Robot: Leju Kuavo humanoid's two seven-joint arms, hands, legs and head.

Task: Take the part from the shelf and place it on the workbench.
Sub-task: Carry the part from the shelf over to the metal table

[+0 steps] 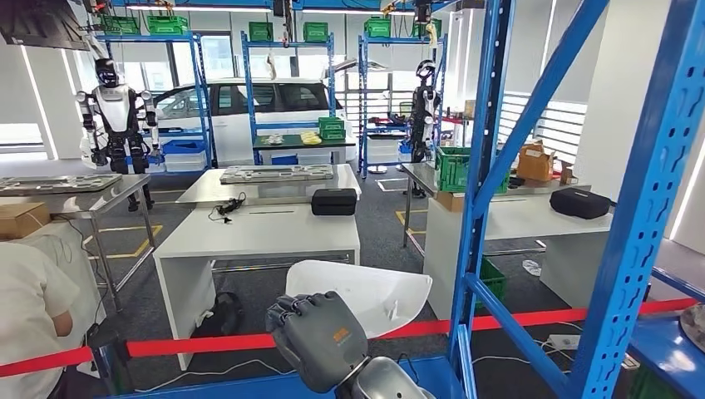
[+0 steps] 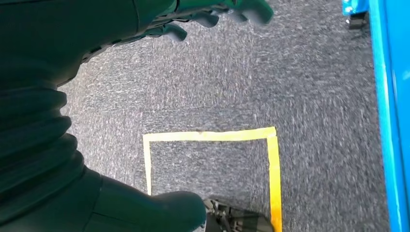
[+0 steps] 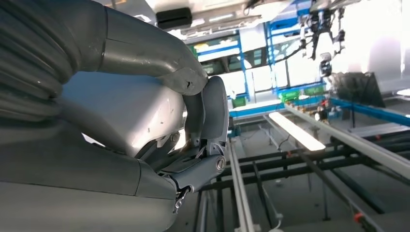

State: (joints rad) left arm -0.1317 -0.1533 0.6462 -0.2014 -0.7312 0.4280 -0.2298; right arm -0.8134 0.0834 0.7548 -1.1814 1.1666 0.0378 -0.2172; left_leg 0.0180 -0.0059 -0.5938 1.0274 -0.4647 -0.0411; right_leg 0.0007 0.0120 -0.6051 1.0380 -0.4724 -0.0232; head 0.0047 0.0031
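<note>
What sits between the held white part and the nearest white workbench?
In the head view, a red barrier tape crosses between the white part, held by the right hand, and the white workbench; otherwise grey floor.

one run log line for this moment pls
phase: carrying | right hand: holds white part | left hand: hangs over floor, holds nothing | workbench: ahead, part not yet placed

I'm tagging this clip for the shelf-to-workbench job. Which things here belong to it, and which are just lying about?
Job:
- white curved plastic part, held by the right robot hand
- blue metal shelf frame
- white workbench

Lying about:
- black case on that workbench
- green plastic crate
- brown cardboard box
- white car
</note>
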